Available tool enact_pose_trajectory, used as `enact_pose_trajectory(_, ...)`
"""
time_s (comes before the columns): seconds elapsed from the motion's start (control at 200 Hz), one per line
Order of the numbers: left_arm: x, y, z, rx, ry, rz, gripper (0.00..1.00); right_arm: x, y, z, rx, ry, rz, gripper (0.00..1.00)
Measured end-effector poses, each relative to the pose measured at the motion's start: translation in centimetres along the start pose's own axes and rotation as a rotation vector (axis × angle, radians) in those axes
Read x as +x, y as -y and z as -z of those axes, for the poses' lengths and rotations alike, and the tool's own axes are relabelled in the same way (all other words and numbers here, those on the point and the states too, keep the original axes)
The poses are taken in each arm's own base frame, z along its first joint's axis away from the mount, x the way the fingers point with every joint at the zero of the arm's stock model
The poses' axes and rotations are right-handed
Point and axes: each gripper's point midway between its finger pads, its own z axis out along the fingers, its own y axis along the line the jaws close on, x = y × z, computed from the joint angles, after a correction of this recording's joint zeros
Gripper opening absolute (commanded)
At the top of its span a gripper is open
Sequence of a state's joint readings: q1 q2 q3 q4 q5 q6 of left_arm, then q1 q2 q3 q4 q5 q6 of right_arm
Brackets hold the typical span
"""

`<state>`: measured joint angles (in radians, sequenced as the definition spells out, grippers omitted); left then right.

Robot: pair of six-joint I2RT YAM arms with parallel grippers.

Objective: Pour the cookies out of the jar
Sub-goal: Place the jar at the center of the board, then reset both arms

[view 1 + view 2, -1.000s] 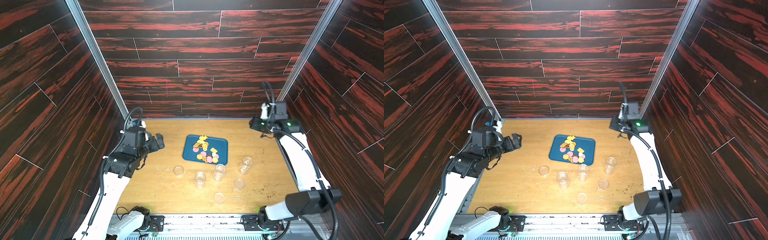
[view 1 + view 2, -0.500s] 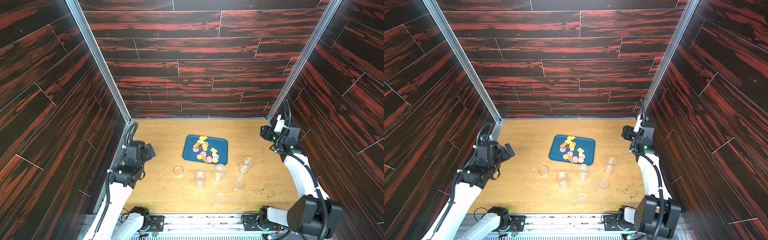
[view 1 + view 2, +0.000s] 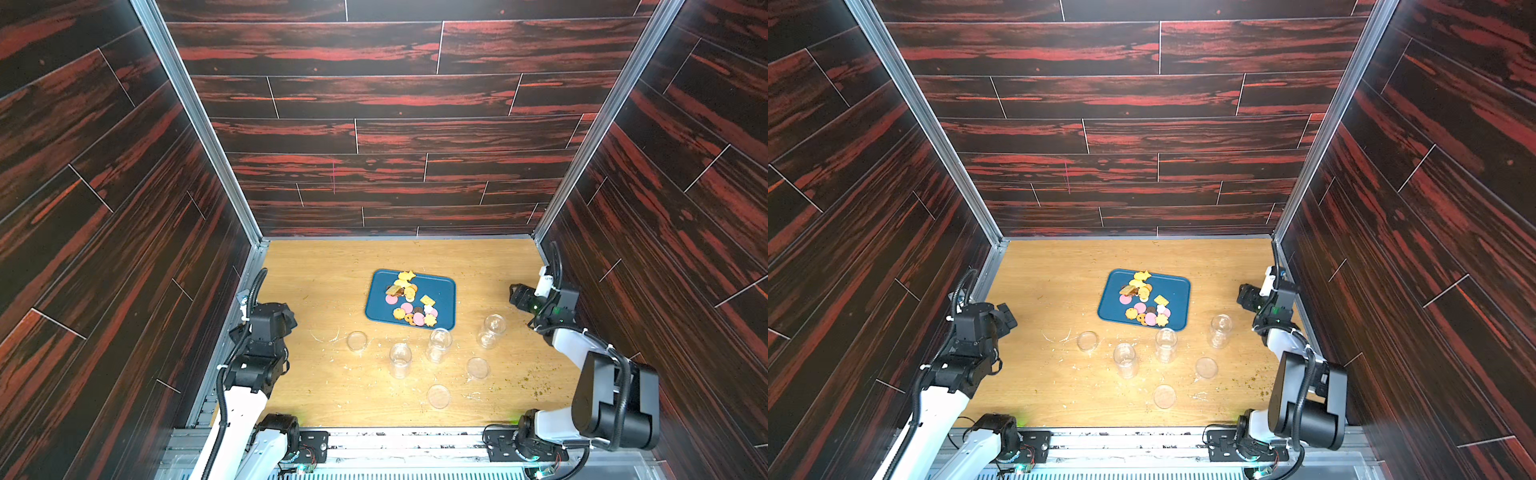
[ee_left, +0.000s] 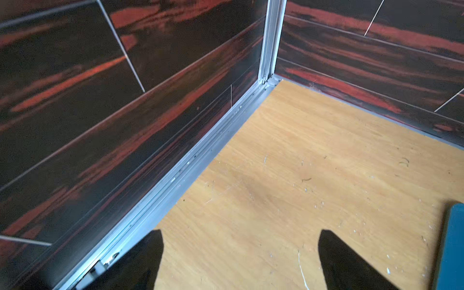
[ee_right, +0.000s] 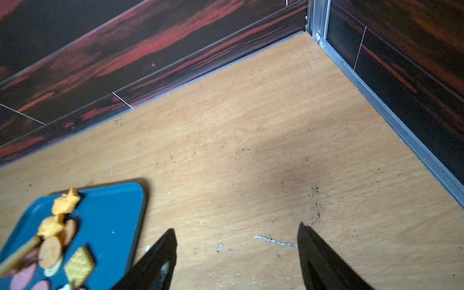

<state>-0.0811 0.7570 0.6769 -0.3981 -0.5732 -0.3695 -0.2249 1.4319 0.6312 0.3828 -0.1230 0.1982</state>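
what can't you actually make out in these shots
Jars: clear and too small in both top views to show leftovers; outside both wrist views.
Tray: cut off by the left wrist view's edge.
Cookies: blurred in the right wrist view, some cut off by its edge.

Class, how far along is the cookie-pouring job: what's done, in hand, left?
Done: the cookies lie on the blue tray; the jars look empty. In hand: nothing; the left gripper and the right gripper are open and empty. Left: apparently nothing.
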Motion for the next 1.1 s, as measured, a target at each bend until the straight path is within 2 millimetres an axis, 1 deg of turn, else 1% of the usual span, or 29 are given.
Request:
enact_pose_trajectory(0.125, 0.5, 0.5, -1.3, -0.006, 0.004, -0.011, 1.0, 1.0, 0.1, 0.0, -0.014, 0.04, 0.013, 0.79)
enact_pose_trajectory(0.291, 0.9, 1.1, -3.3, -0.011, 0.034, -0.024, 1.0, 1.3, -0.1, 0.5, -0.035, 0.122, 0.042, 0.79)
enact_pose_trajectory(0.376, 1.4, 1.3, -4.5, -0.015, 0.049, -0.036, 1.0, 2.5, -0.1, 0.9, -0.043, 0.145, 0.051, 0.8)
enact_pose_trajectory(0.451, 2.2, 1.3, -5.9, -0.024, 0.042, -0.044, 1.0, 3.3, -0.1, 1.0, -0.044, 0.143, 0.053, 0.8)
enact_pose_trajectory(0.516, 3.1, 1.4, -7.3, -0.032, 0.029, -0.046, 1.0, 3.1, -0.3, 1.0, -0.049, 0.157, 0.06, 0.8)
enact_pose_trajectory(0.596, 4.2, 1.6, -9.0, -0.041, 0.007, -0.051, 1.0, 2.2, -0.5, 1.2, -0.057, 0.192, 0.073, 0.8)
enact_pose_trajectory(0.681, 5.3, 2.1, -10.6, -0.035, -0.007, -0.06, 1.0, 1.6, -0.8, 1.3, -0.064, 0.218, 0.083, 0.8)
enact_pose_trajectory(0.777, 6.0, 2.9, -11.9, -0.014, -0.011, -0.072, 1.0, 1.3, -1.2, 1.5, -0.076, 0.244, 0.1, 0.8)
enact_pose_trajectory(0.907, 6.4, 3.6, -12.7, 0.016, 0.002, -0.078, 1.0, 1.6, -1.7, 1.8, -0.088, 0.256, 0.119, 0.8)
enact_pose_trajectory(1.012, 6.3, 4.3, -12.8, 0.054, 0.021, -0.081, 1.0, 1.8, -1.8, 1.9, -0.091, 0.259, 0.126, 0.8)
enact_pose_trajectory(1.102, 6.0, 5.0, -12.7, 0.096, 0.043, -0.081, 1.0, 1.5, -1.9, 2.0, -0.094, 0.271, 0.132, 0.8)
